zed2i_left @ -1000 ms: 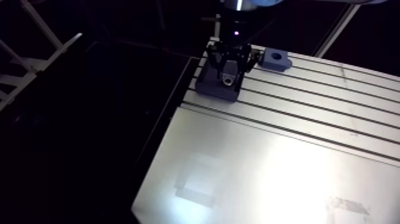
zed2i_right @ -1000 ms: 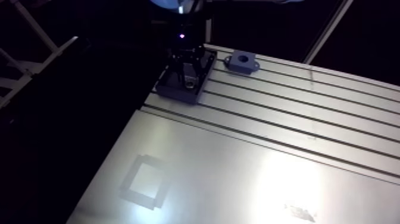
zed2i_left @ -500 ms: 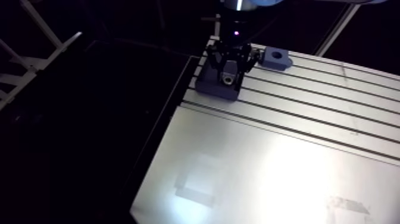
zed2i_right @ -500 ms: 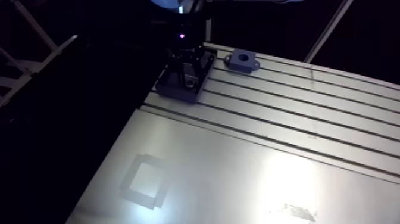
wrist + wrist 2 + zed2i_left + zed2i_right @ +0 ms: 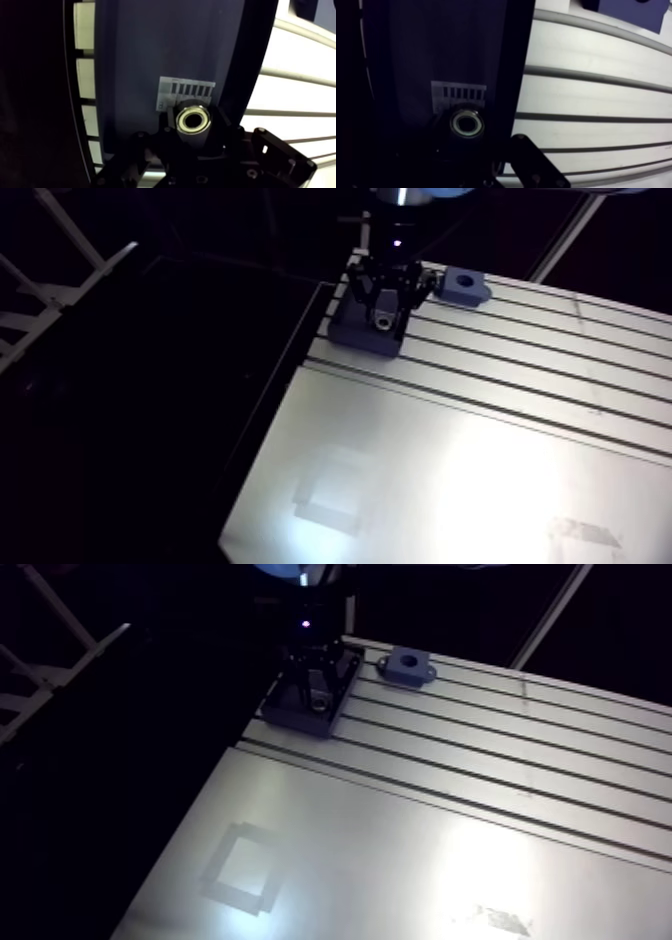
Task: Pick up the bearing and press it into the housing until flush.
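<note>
Claw's open fingers stand around the small silver ring-shaped bearing point(image 5: 192, 121) in the dark rectangular tray point(image 5: 150, 50), blue housing block point(image 5: 463, 284) sitting nearby.

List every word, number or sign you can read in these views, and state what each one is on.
Pale label on the floor of the dark tray, just beyond the bearing: a row of dark bars and a small mark at one corner, too blurred to read.
Bearing, housing and table: no text visible.
Nothing legible anywhere in these views.
</note>
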Robot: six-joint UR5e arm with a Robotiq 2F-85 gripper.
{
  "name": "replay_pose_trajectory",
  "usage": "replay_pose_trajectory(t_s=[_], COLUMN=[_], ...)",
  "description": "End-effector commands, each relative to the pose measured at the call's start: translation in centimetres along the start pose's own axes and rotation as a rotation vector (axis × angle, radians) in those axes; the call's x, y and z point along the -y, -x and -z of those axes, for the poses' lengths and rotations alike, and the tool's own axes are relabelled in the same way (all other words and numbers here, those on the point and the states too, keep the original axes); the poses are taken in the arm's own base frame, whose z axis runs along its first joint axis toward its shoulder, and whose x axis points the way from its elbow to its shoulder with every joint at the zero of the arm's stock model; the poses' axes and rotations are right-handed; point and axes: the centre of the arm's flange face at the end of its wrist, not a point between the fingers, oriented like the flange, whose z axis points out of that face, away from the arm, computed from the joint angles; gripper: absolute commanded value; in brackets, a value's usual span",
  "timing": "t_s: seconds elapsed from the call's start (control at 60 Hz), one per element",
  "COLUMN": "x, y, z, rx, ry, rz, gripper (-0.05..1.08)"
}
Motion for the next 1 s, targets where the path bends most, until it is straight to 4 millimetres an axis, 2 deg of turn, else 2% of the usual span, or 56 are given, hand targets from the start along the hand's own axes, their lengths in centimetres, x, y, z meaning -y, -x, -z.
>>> replay_pose_trajectory(t_s=[0.017,0.65,0.95,1.0], x=[0.0,0.0,0.0,0.0], y=[0.0,0.0,0.0,0.1], z=[0.0,0.0,1.1,1.8], rx=[0.001,0.0,-0.019,-0.031], ry=[0.0,0.0,-0.005,-0.007], rz=[0.0,0.0,0.003,0.004], gripper=[0.51,0.59,0.61,0.62])
